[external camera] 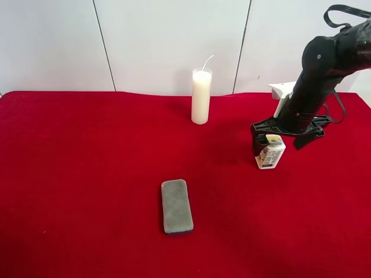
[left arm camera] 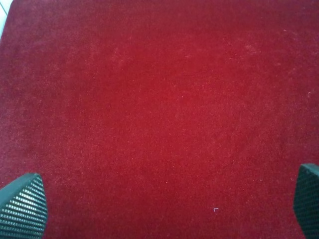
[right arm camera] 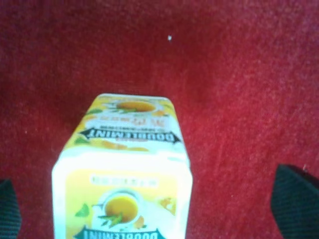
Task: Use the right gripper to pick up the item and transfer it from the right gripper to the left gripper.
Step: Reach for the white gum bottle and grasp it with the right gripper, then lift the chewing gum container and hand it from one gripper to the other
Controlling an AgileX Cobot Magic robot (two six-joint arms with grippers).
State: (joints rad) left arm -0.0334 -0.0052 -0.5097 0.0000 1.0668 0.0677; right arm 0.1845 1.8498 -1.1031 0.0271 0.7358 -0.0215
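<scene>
Black-padded right gripper (right arm camera: 152,206) spread wide around the gum bottle (external camera: 270,152), not yet gripping.

Its fingers (right arm camera: 295,198) stand clear on either side of the bottle, which stands on the red cloth (external camera: 87,174) under the right arm. The bottle looks like light, rigid plastic with a glossy, probably slick label. I'd squeeze its flat sides just below the cap, leaving the lower body free for the other gripper. Further off are a tall cup of pale drink with a straw and a grey pad (external camera: 176,205), well apart. The left gripper (left arm camera: 165,203) hangs spread over bare cloth, holding nothing.
</scene>
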